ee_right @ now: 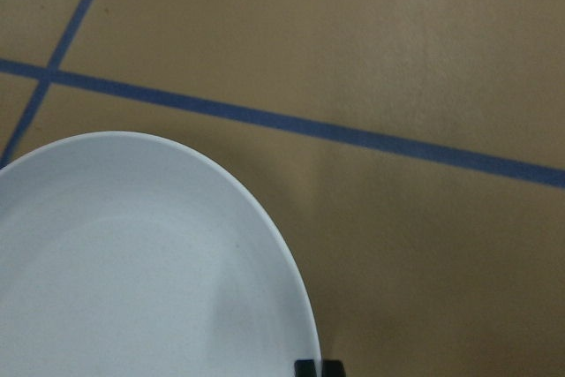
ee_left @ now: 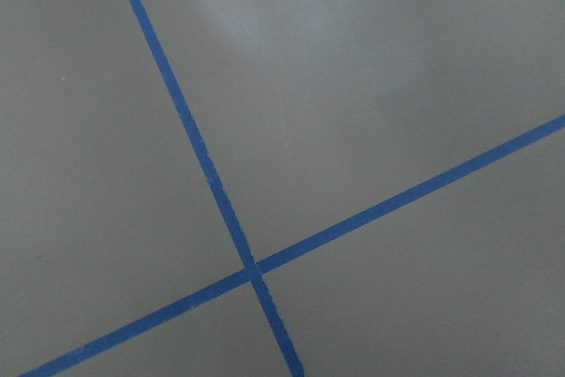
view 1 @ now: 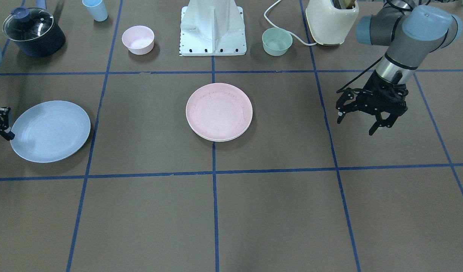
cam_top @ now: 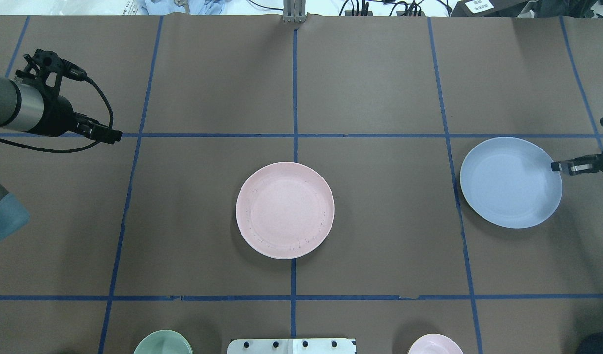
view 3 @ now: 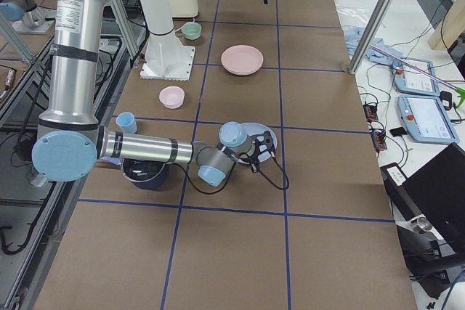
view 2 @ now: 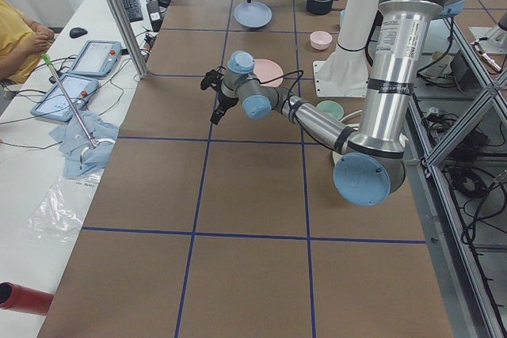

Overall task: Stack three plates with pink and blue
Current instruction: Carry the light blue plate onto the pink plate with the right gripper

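Note:
A pale pink plate (view 1: 219, 110) lies at the table's middle on top of a cream-white plate (view 1: 216, 139), of which only a thin rim shows. The pink plate also shows in the overhead view (cam_top: 285, 210). A light blue plate (view 1: 50, 130) lies alone on the robot's right side (cam_top: 511, 182). My right gripper (cam_top: 559, 166) comes down steeply from above. Its fingertips (ee_right: 307, 367) sit close together on the blue plate's rim (ee_right: 159, 262). My left gripper (view 1: 355, 127) is open and empty, hanging above bare table far from the plates.
Along the robot's side stand a dark pot with a glass lid (view 1: 33, 32), a blue cup (view 1: 95, 9), a small pink bowl (view 1: 138, 39), the white robot base (view 1: 212, 28), a mint-green bowl (view 1: 277, 41) and a cream toaster (view 1: 331, 20) with a cable.

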